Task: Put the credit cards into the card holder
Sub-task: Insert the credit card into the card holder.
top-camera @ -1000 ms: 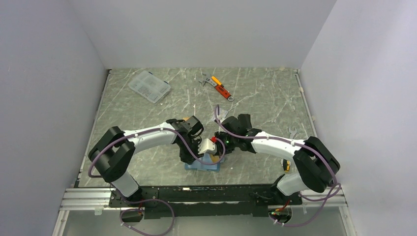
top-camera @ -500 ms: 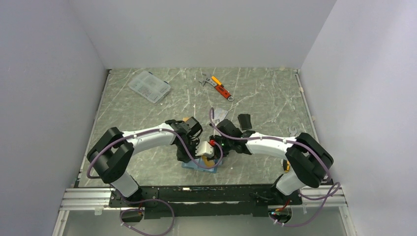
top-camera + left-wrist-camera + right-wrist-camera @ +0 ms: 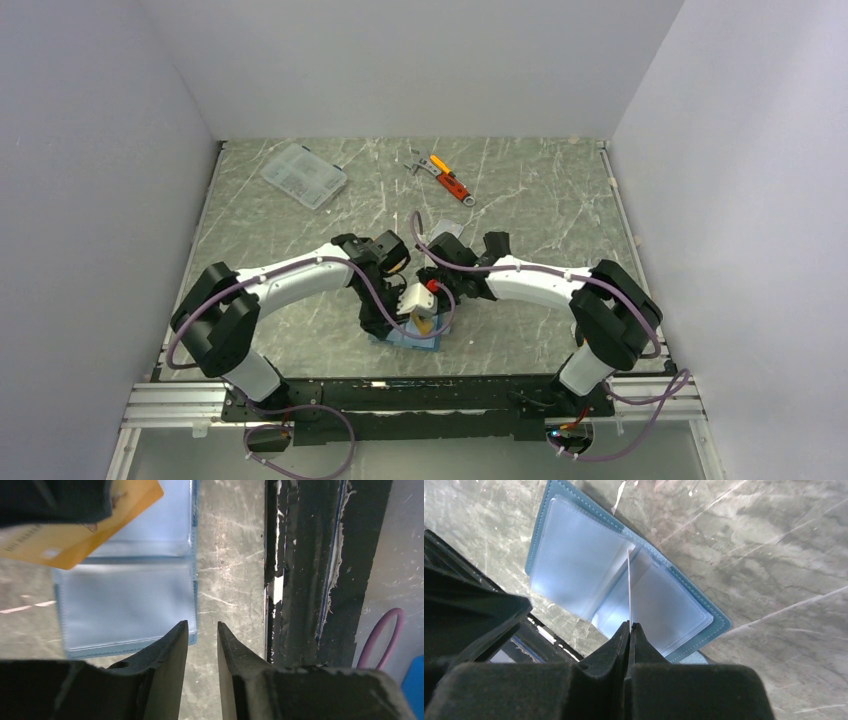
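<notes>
My right end effector [image 3: 629,626] is clenched on an orange-gold credit card [image 3: 629,587], seen edge-on. The card's free edge points down at the centre fold of the card holder [image 3: 569,570], which lies open on the surface [image 3: 764,555] directly below. The card runs nearly along that fold, slightly skewed. My left end effector [image 3: 202,630] hovers at the holder's near corner, fingers narrowly parted around nothing.

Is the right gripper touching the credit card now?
Touching. The right wrist view shows the credit card, seen edge-on, pinched between the fingers of the right gripper, with no gap on either side.
</notes>
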